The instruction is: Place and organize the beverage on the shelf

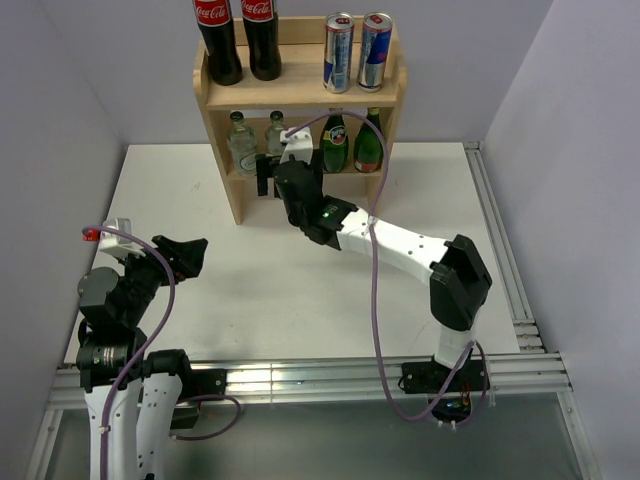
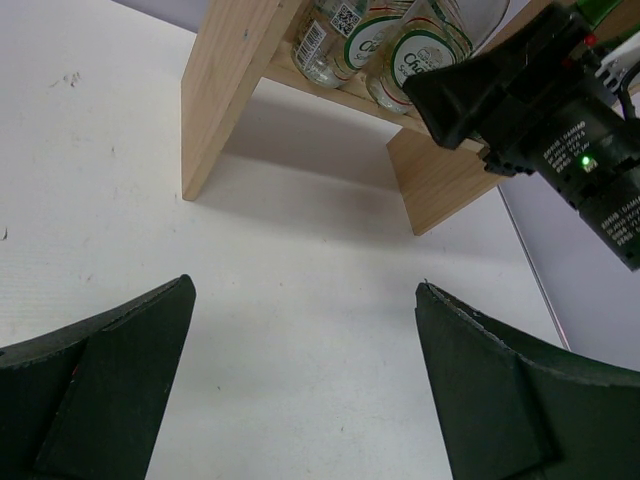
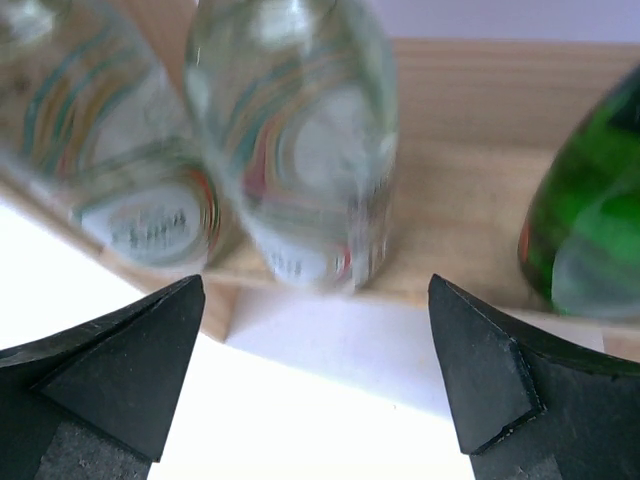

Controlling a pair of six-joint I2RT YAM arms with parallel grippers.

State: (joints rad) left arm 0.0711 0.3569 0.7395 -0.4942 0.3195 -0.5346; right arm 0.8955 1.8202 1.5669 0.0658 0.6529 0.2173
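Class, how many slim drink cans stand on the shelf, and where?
2. The left can and the right can stand side by side at the right of the shelf top tier; none appears hidden.

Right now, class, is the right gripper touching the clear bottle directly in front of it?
Apart. The right wrist view shows the right gripper open, its fingers short of the clear bottle, with shelf edge and table showing between.

We see a white matte worktop [image 1: 250, 300], boxed by plain pale grey walls [image 1: 60, 70] at far, left and right edges. Aluminium rails [image 1: 320, 378] run along its near and right edges. Light even, shadows soft.
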